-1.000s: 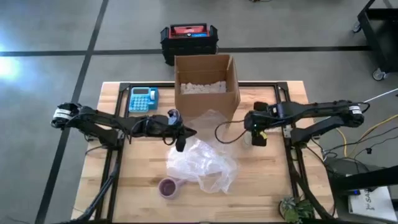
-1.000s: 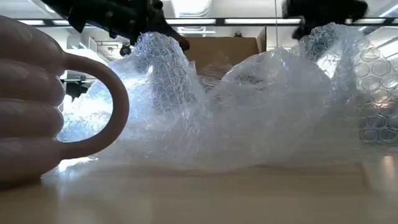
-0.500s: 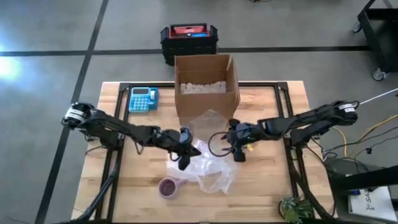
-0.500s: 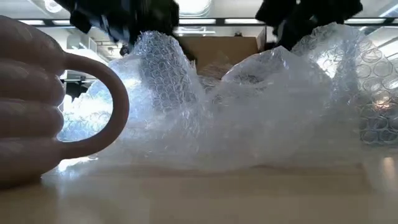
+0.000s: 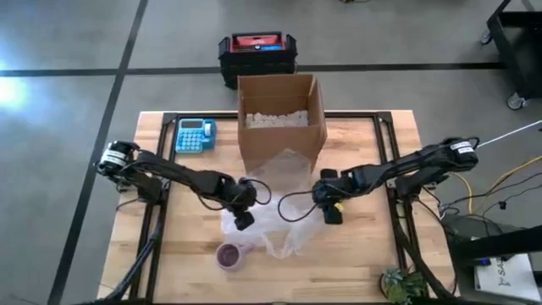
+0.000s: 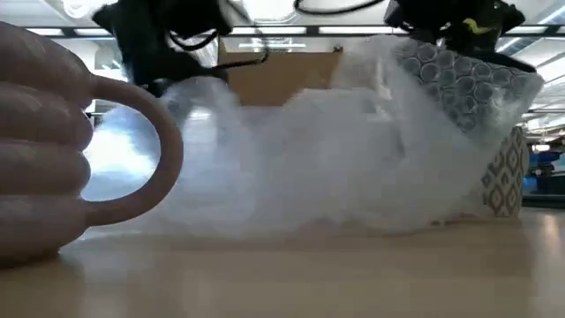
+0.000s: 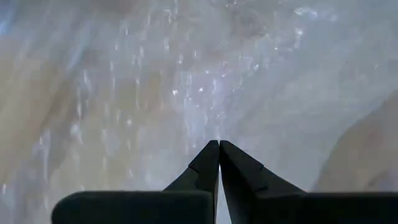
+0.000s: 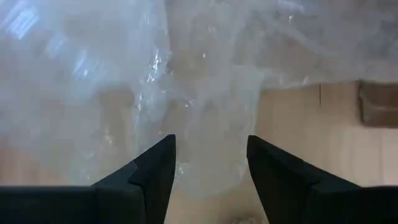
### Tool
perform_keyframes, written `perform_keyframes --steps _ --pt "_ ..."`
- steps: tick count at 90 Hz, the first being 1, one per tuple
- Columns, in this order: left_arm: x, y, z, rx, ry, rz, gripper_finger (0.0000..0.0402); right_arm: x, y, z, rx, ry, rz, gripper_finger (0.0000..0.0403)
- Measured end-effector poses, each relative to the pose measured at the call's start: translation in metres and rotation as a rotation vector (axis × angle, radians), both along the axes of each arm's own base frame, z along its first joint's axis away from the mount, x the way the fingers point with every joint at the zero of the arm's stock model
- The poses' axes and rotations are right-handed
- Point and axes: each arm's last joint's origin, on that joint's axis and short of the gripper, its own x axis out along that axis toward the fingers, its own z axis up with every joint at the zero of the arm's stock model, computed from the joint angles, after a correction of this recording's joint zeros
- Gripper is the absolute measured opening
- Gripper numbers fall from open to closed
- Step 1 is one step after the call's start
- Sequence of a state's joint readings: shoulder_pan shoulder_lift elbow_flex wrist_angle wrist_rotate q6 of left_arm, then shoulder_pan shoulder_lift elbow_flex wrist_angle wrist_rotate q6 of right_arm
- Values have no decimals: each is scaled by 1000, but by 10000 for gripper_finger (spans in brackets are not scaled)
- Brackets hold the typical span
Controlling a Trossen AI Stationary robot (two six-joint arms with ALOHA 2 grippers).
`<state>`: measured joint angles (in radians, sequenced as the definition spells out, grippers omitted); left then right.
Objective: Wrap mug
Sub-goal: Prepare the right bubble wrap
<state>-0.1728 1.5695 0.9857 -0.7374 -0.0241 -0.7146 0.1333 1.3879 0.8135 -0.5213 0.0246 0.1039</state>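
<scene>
A small mauve mug (image 5: 229, 254) is standing upright near the front edge of the wooden surface (image 5: 364, 254), just beside the crumpled clear bubble wrap (image 5: 275, 222) that is lying between it and the cardboard box (image 5: 281, 119). The left gripper (image 5: 243, 222) is pinching the wrap's near-left edge just behind the mug with its fingers pressed together, while the right gripper (image 5: 332, 213) is hanging at the wrap's right edge with its fingers spread wide. Only the low view is showing the mug's handle (image 6: 146, 159) looming in front of the wrap, and only the wrist views are showing how the fingers stand.
</scene>
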Motion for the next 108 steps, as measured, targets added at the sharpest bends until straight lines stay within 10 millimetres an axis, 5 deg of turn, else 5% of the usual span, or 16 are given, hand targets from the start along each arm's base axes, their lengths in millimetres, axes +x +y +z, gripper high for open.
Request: perform_keyframes --steps 43,53,74,91,108 --pt "-81 2 38 124 422 256 0 1 0 8 -9 -63 33 157" --pt "-84 -1 57 108 254 297 0 5 0 10 -4 -103 33 152" --pt "-56 -13 98 187 -527 191 0 27 3 19 2 -346 66 143" --pt "-30 -24 76 111 -779 47 0 54 6 6 -35 -505 125 133" --pt "-26 -27 19 76 -610 60 0 65 7 -38 -37 -372 119 118"
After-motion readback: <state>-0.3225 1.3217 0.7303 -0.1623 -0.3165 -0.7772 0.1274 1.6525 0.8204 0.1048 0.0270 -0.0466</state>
